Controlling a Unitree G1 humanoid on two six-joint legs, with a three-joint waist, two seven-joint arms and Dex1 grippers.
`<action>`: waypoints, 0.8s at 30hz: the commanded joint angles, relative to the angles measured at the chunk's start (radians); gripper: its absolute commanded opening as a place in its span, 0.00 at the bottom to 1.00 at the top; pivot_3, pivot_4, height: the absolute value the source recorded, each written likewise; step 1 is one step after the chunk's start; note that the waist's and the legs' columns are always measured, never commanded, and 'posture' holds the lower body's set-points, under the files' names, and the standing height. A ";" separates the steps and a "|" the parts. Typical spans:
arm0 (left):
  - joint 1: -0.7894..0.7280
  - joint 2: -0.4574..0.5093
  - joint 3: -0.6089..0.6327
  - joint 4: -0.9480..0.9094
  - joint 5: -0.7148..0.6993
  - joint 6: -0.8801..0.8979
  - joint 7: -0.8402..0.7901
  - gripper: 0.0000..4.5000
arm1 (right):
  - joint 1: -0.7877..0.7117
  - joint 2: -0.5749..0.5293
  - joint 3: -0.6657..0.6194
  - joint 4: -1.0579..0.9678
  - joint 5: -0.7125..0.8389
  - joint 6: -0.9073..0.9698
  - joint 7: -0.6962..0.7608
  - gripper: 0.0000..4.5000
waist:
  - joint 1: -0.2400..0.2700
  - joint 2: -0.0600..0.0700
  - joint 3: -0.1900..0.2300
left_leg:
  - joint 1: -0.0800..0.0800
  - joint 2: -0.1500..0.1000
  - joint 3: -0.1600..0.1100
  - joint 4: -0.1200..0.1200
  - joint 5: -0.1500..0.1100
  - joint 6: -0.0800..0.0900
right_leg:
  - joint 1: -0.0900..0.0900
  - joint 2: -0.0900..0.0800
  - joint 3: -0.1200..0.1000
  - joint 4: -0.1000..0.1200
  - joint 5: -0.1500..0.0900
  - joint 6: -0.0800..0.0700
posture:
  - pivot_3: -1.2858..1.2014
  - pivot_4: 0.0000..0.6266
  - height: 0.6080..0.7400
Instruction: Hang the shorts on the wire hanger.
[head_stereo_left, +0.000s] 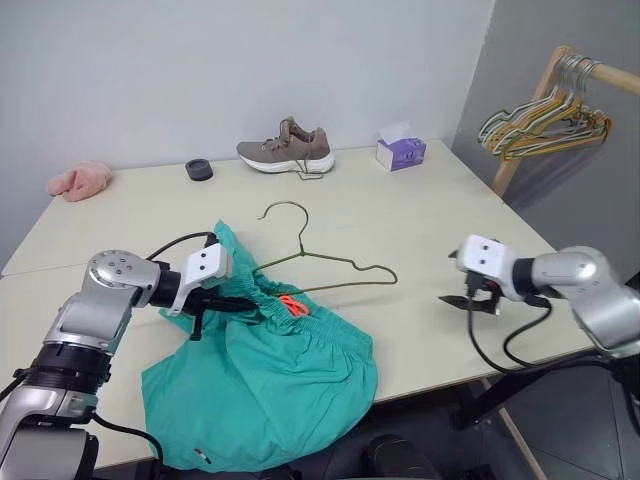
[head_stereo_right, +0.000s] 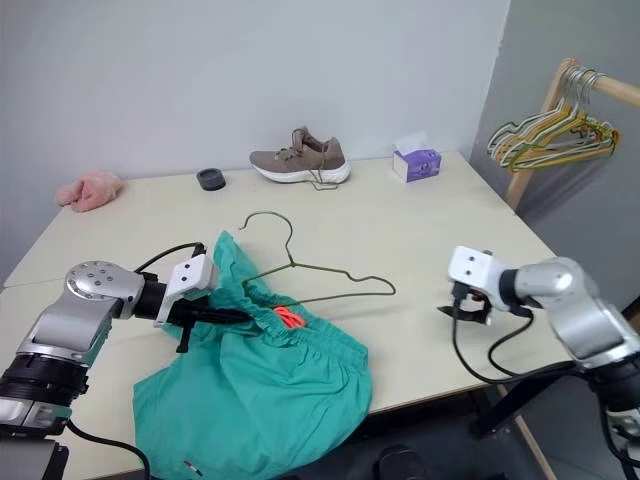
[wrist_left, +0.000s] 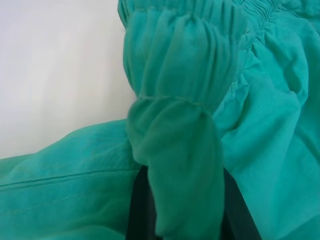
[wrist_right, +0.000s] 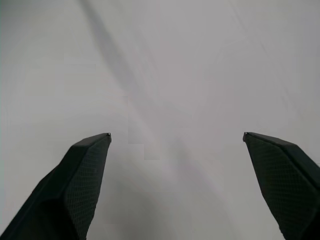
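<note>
Shorts are the teal-green heap at the near edge of the table, partly drooping over that edge, so I'll place everything else off them. Going left to right: far back and left of the shorts, near the wall, sits a small pink fuzzy cloth. The left gripper comes in from the shorts' left side and has its black fingers pressed together on a bunched fold of the gathered waistband; the wrist view shows a roll of teal fabric squeezed right between the two fingers. Behind the shorts, by the wall, there's a small dark round thing, can't tell what it is. The orange drawstring pokes out at the top of the shorts, just right of the gripper tip. The wire hanger is propped up off the table, its left end tucked inside the shorts' waist opening and its hook curling away toward the wall. Behind that, a tan sneaker, then a purple tissue box. Well to the right of the shorts, the right gripper hangs just over bare tabletop with its fingers spread wide, nothing between them. Furthest right and beyond the table, a bunch of coloured hangers hangs on a wooden rail.
</note>
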 joint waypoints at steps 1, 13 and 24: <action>-0.027 0.007 0.026 -0.008 -0.006 -0.010 0.009 0.00 | 0.072 0.031 -0.072 -0.172 0.172 0.161 0.040 0.99 | -0.001 0.000 0.000 | 0.000 0.000 -0.001 0.000 0.000 0.000 | 0.000 0.000 0.000 0.000 0.000 0.000 | 0.42 0.00 1.00; -0.053 -0.007 0.020 0.010 -0.006 -0.012 0.013 0.00 | 0.244 0.351 -0.060 -0.385 0.391 0.596 -0.250 0.99 | 0.000 0.000 -0.001 | 0.000 0.000 -0.001 0.002 0.000 0.000 | 0.001 0.001 0.000 0.000 0.000 0.000 | 0.41 0.00 1.00; -0.051 -0.018 0.028 0.027 -0.009 -0.025 0.030 0.00 | 0.173 0.502 -0.003 -0.327 0.433 0.724 -0.367 0.78 | 0.000 0.000 -0.001 | -0.001 0.000 -0.001 0.002 0.000 0.000 | 0.001 0.001 0.000 0.000 0.000 0.000 | 0.42 0.00 1.00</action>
